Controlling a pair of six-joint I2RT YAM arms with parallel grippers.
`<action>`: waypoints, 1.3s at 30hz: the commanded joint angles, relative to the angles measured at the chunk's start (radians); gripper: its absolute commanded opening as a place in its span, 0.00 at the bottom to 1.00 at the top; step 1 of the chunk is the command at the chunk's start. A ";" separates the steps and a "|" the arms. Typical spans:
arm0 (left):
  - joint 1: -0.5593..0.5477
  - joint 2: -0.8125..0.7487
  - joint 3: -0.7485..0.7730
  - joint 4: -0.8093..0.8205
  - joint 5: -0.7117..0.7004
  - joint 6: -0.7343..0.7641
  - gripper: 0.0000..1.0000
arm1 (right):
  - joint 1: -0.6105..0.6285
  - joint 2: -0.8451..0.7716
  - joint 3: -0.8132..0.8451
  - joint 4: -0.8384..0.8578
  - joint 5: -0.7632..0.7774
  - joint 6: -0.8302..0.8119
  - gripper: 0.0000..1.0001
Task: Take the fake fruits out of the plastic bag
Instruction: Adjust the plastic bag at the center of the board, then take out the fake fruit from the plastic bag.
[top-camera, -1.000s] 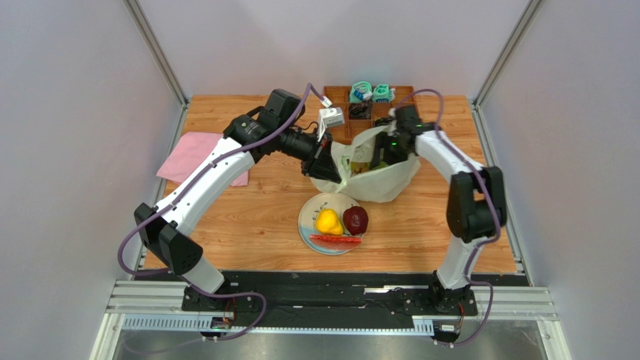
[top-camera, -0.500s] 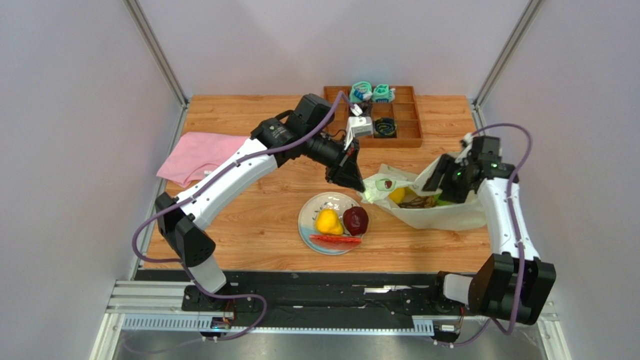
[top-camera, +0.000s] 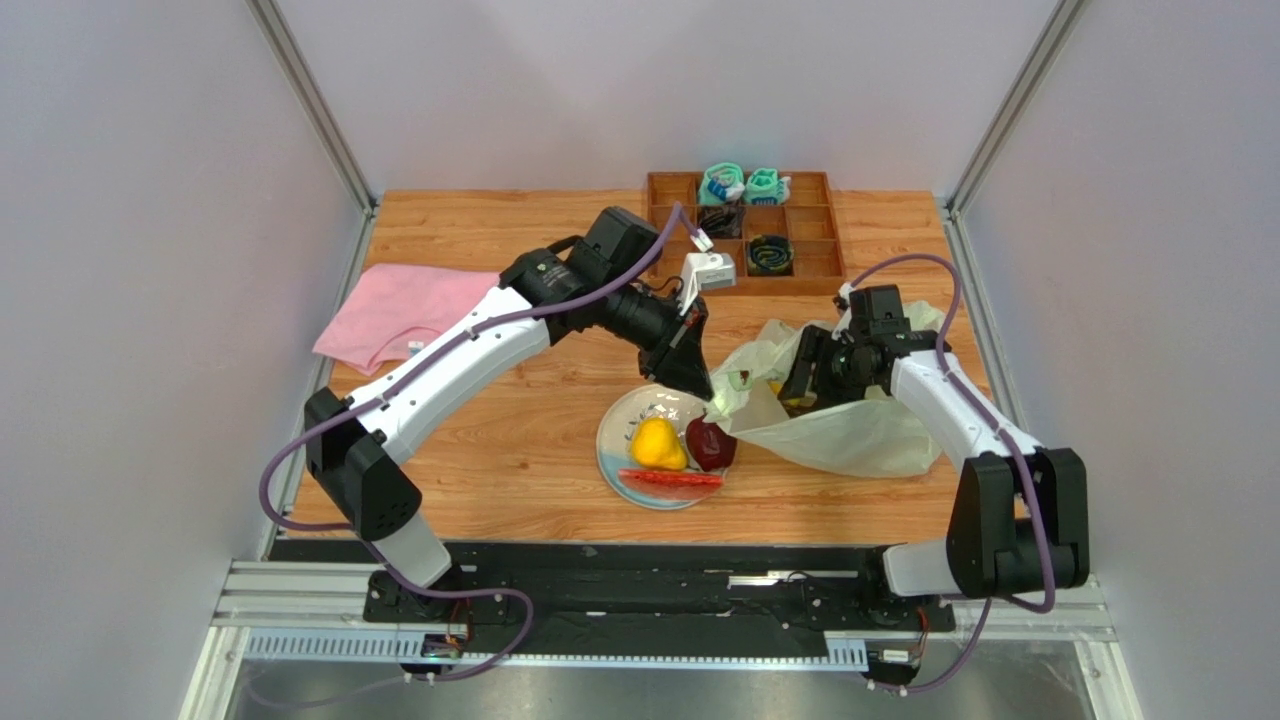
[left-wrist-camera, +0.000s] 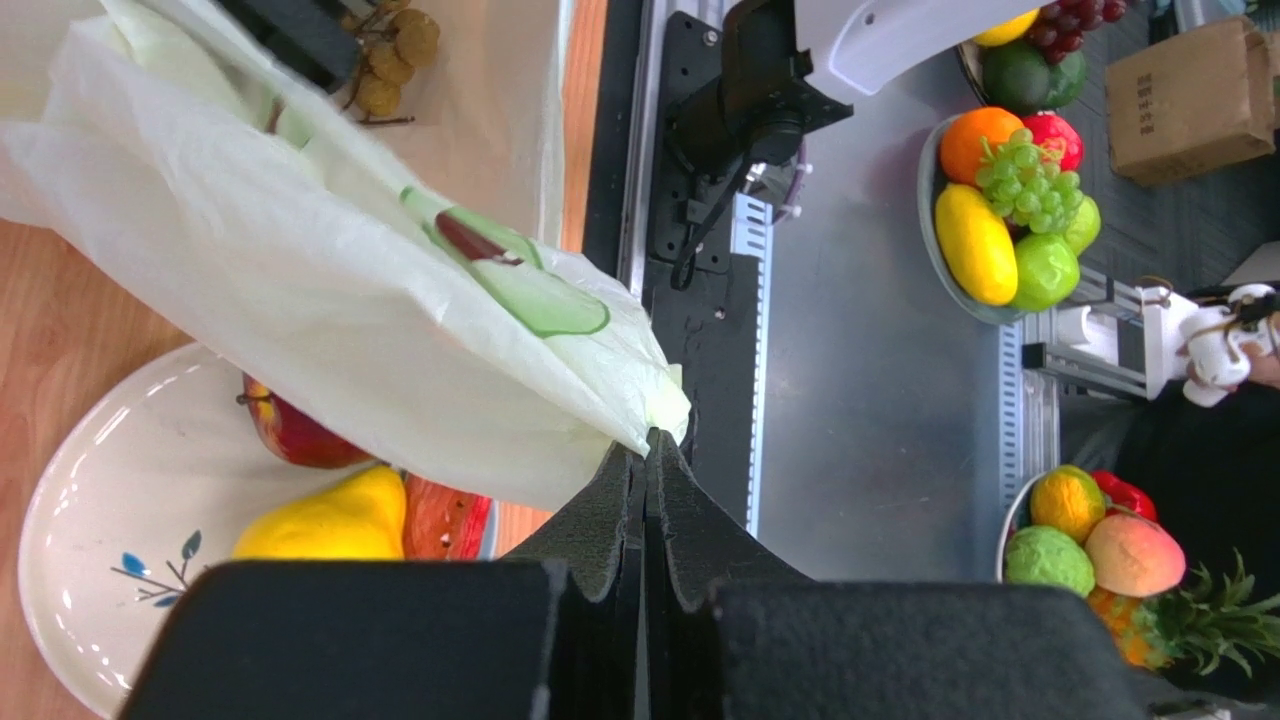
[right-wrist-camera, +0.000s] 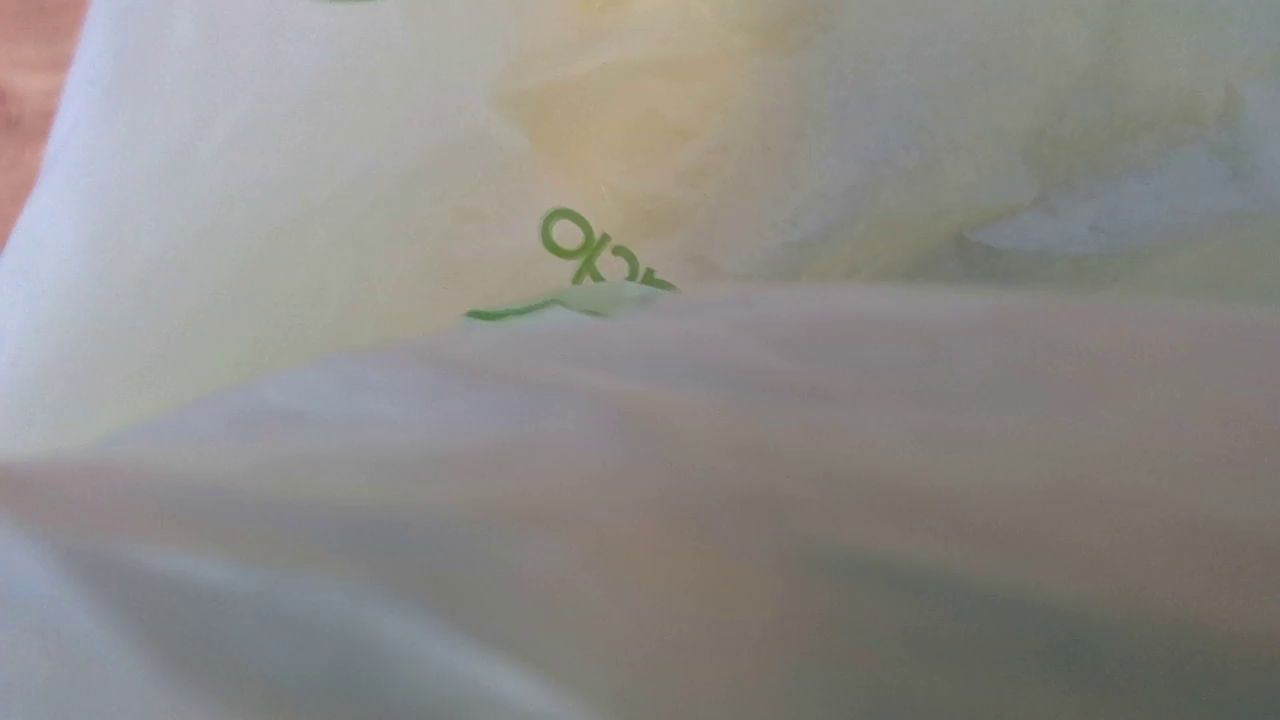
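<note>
Having been swung back into the plastic bag (top-camera: 860, 437), pinched at its rim by the closed left gripper (left-wrist-camera: 648, 453), the right gripper (top-camera: 803, 378), jaws part open, is placed for the next pick.

I work in a robotics lab cell: grey panel walls (top-camera: 150, 375) box in my desk (top-camera: 511, 435), and beyond my left tool (left-wrist-camera: 646, 450) stand bowls of toy fruit (left-wrist-camera: 1010, 218) on metal flooring (left-wrist-camera: 872, 450).
</note>
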 joint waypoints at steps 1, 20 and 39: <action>0.001 -0.033 0.045 -0.027 0.020 0.026 0.00 | -0.050 0.002 0.071 0.221 0.217 0.071 0.68; 0.001 0.030 0.079 0.062 -0.072 -0.078 0.00 | 0.132 -0.322 -0.010 -0.104 -0.011 -0.124 0.64; 0.001 -0.029 -0.038 0.097 -0.078 -0.137 0.00 | 0.187 -0.228 -0.293 0.143 0.185 0.136 0.64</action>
